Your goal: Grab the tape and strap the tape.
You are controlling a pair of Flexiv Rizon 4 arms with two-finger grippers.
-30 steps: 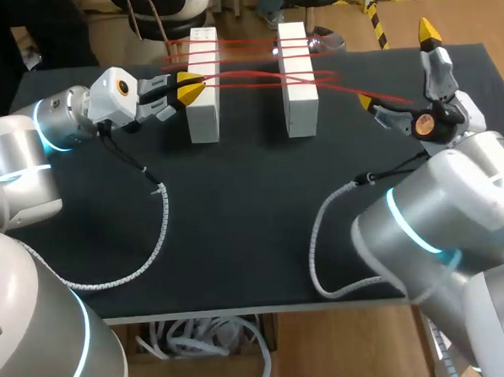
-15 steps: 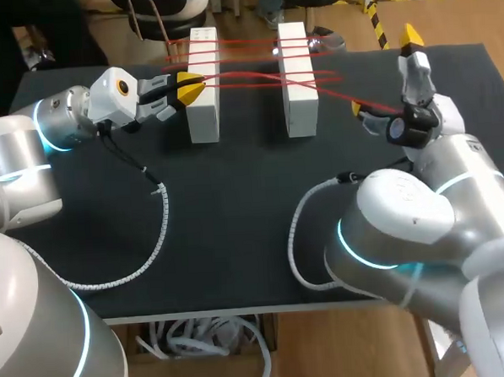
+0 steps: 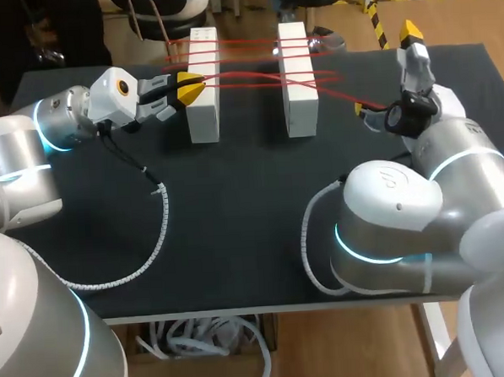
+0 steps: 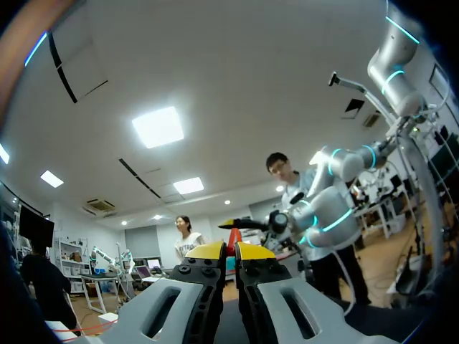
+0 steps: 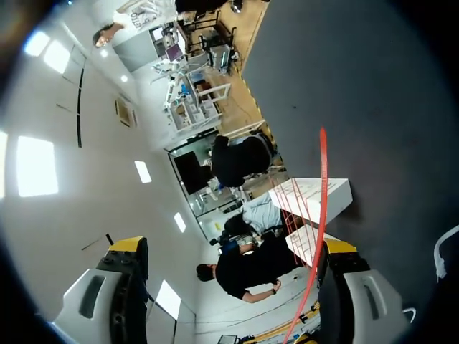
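Red tape is strung several times across two upright white blocks at the back of the black table. My left gripper is beside the left block, shut on the red tape; in its wrist view the yellow tips are pressed together with a bit of red between them. One strand runs from the right block to my right gripper, which stands wide open. In the right wrist view the tape lies along one finger of that gripper, with the blocks ahead.
The black table mat is bare in the middle and front. A corrugated white cable of the left arm lies on it, and another cable loop sits by my bulky right arm.
My right arm has swung leftward and its open gripper has shifted slightly toward the blocks. The left arm and the tape on the blocks have not moved.
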